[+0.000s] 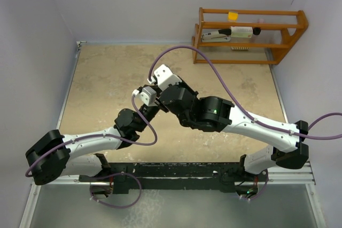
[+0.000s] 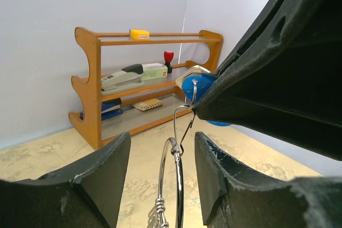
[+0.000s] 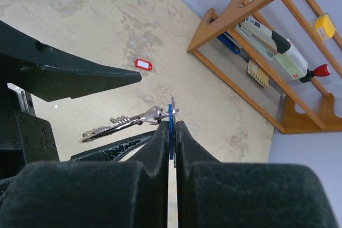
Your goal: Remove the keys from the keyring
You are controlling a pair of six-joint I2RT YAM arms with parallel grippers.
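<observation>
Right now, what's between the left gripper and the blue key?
Left wrist view: the keyring, standing between the left gripper's open fingers, and a silver clip hooking it to the blue key.

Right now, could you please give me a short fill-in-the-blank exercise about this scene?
The right tool is shut on the key with the ____ head.
The left tool stands open around the silver ____.
The tag lying loose on the table is ____.
Missing: blue; keyring; red.
</observation>
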